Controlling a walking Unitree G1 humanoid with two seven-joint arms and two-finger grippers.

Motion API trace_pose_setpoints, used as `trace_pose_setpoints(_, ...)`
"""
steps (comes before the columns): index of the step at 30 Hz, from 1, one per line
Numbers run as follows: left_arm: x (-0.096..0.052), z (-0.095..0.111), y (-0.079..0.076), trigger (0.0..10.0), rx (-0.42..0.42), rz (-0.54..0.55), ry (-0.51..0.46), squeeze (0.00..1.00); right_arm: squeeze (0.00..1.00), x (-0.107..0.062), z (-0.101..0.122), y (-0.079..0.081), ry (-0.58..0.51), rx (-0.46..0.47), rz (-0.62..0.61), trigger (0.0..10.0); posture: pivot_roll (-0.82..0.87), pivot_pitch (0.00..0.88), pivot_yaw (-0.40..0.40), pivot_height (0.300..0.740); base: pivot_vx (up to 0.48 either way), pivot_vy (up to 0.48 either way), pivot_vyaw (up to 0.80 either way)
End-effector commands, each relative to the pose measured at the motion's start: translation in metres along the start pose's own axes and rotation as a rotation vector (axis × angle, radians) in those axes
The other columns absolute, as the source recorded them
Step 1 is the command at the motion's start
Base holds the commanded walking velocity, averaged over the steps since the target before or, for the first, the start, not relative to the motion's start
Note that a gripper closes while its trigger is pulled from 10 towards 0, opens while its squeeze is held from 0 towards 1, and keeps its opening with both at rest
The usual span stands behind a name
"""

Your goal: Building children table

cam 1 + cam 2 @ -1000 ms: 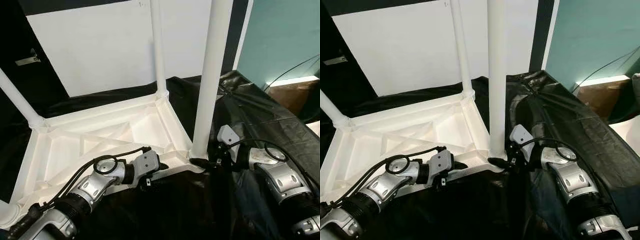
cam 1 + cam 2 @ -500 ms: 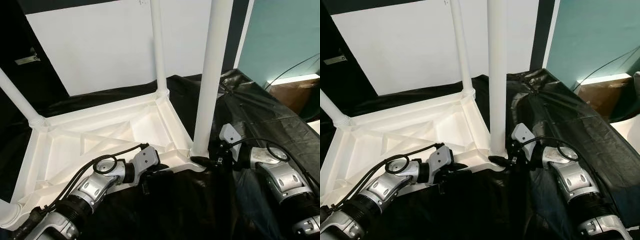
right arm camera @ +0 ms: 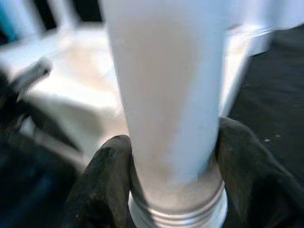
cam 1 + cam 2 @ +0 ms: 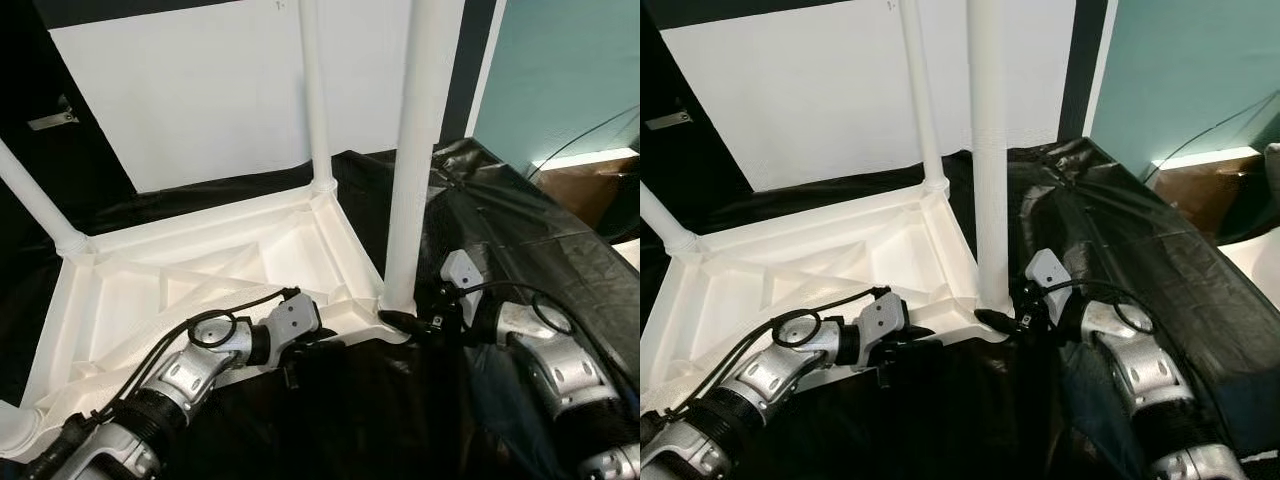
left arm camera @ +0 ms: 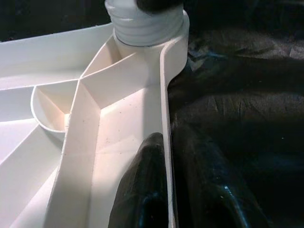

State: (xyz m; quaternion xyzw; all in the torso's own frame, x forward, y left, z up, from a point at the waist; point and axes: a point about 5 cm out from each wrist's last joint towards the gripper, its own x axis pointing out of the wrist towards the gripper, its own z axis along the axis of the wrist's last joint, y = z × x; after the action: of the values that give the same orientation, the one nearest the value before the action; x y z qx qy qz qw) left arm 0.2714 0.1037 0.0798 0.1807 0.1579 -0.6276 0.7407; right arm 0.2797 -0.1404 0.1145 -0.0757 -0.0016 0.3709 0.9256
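The upturned white table (image 4: 200,270) lies on black sheeting (image 4: 520,230). Our right gripper (image 4: 400,322) pinches the leg (image 4: 408,150) at five o'clock by its threaded base; our left gripper (image 5: 166,190) clamps the rim. Stiff, light, slippery plastic: we'd grip low.

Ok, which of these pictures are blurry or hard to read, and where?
Right wrist view: the white leg between the fingers is soft and blurred. Left wrist view: sharp on the table rim, black sheet dark. Eye views: crisp, the black sheet shows glare.
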Motion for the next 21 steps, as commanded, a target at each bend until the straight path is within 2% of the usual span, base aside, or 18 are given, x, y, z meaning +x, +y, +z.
trace_pose_setpoints(1, 0.015, -0.044, -0.035, 10.0, -0.145, -0.142, 0.159, 0.00, 0.00, 0.005, 0.004, 0.005, -0.036, -0.003, -0.062, 0.0, -0.04, 0.000, 0.014, 0.740, 0.000, 0.000, 0.00)
trace_pose_setpoints(2, 0.014, -0.044, -0.035, 10.0, -0.144, -0.143, 0.161, 0.00, 0.00, 0.001, -0.004, 0.017, -0.056, 0.066, -0.195, 0.0, -0.04, 0.000, 0.014, 0.740, 0.000, 0.000, 0.00)
trace_pose_setpoints(4, 0.014, -0.044, -0.035, 10.0, -0.144, -0.143, 0.161, 0.00, 0.00, 0.001, -0.004, 0.017, -0.056, 0.066, -0.195, 0.0, -0.04, 0.000, 0.014, 0.740, 0.000, 0.000, 0.00)
trace_pose_setpoints(5, 0.013, -0.044, -0.035, 10.0, -0.146, -0.143, 0.161, 0.00, 0.00, -0.001, -0.007, 0.022, -0.068, 0.121, -0.326, 0.0, -0.04, 0.000, 0.018, 0.740, 0.000, 0.000, 0.00)
trace_pose_setpoints(9, 0.012, -0.045, -0.035, 10.0, -0.147, -0.149, 0.164, 0.00, 0.00, 0.001, -0.007, 0.026, -0.081, 0.148, -0.461, 0.0, -0.04, 0.001, 0.021, 0.740, 0.000, 0.000, 0.00)
trace_pose_setpoints(18, 0.013, -0.045, -0.036, 10.0, -0.147, -0.153, 0.165, 0.00, 0.00, 0.002, -0.005, 0.024, -0.084, 0.151, -0.474, 0.0, -0.05, 0.004, 0.023, 0.740, 0.000, 0.000, 0.00)
trace_pose_setpoints(19, 0.014, -0.044, -0.036, 10.0, -0.148, -0.154, 0.164, 0.00, 0.00, 0.003, -0.002, 0.025, -0.069, 0.104, -0.438, 10.0, -0.05, 0.004, 0.021, 0.740, 0.000, 0.000, 0.00)
trace_pose_setpoints(21, 0.014, -0.045, -0.036, 10.0, -0.148, -0.155, 0.166, 0.00, 0.00, 0.003, 0.000, 0.022, -0.073, 0.084, -0.427, 10.0, -0.05, 0.004, 0.021, 0.740, 0.000, 0.000, 0.00)
